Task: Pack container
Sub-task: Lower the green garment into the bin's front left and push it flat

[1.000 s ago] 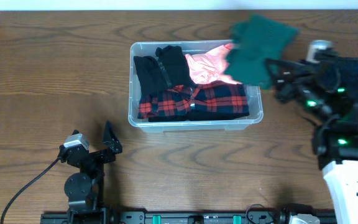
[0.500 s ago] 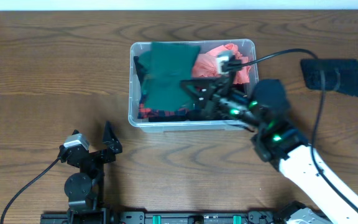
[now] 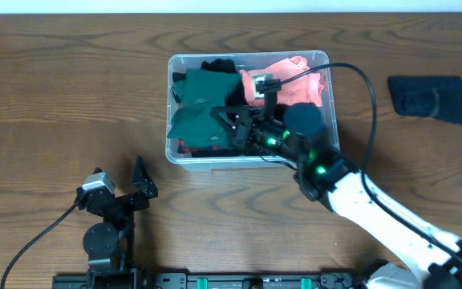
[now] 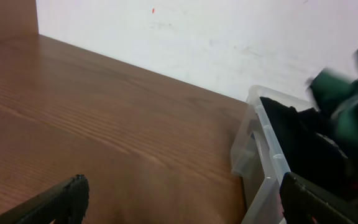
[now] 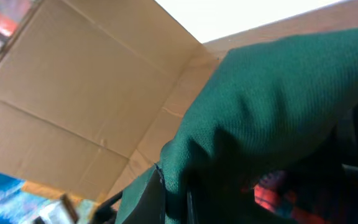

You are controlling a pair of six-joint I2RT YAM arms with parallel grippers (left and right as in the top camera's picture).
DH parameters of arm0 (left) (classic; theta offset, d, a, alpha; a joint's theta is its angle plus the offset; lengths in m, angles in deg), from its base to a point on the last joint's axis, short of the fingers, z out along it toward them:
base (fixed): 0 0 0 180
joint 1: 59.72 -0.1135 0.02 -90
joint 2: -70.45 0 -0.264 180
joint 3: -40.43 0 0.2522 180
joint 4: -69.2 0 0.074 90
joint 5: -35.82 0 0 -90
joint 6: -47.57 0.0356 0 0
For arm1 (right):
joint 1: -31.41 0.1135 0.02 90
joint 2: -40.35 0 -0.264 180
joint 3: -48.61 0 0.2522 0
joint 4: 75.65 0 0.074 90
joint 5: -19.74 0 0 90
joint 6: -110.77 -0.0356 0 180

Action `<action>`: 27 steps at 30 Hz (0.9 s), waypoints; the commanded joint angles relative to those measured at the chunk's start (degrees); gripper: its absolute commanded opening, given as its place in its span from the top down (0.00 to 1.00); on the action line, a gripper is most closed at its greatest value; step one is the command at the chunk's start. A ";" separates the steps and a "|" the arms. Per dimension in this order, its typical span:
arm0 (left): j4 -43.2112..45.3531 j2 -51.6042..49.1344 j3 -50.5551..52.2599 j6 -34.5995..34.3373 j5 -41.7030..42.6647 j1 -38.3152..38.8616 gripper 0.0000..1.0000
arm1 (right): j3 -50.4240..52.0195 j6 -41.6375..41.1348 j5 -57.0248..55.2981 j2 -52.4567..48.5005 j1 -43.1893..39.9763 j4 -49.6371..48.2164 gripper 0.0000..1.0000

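- Overhead: the right hand [image 3: 229,127] is above the container [image 3: 169,148], pinched tight on a green cloth [image 3: 195,112]. The left hand [image 3: 124,190] gapes wide and empty, well apart from the container. A dark cloth [image 3: 430,98] lies on the wooden desk [image 3: 54,96], well to the right of the right hand.
- Left wrist: the container's corner sits ahead and right of the left hand's spread fingers [image 4: 67,196], with a white wall [image 4: 197,37] beyond.
- Right wrist: green cloth fills the view just before the hand, with cardboard [image 5: 73,93] behind it. Released bunched, the cloth may drape over the rim or snag the fingers.

Clear container [image 3: 170,144], upright, full of clothes
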State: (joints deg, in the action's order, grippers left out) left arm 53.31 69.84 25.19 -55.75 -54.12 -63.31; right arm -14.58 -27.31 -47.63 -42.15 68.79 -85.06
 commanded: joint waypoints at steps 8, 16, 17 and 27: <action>-2.08 0.31 1.25 0.13 -0.50 0.13 0.02 | -1.27 -1.81 0.74 -5.64 0.46 -1.01 0.99; -2.08 0.31 1.25 0.13 -0.50 0.13 0.02 | -1.27 -2.69 2.62 -5.70 0.48 -2.16 0.99; -2.08 0.31 1.25 0.13 -0.50 0.13 0.02 | -1.27 -2.71 2.95 -5.70 0.48 -2.08 0.99; -2.08 0.31 1.25 0.13 -0.50 0.13 0.02 | -1.27 -6.82 4.96 -5.70 0.57 -5.05 0.99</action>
State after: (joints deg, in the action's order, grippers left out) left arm 53.31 69.84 25.19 -55.75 -54.12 -63.31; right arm -14.58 -32.25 -43.85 -48.08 68.79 -89.59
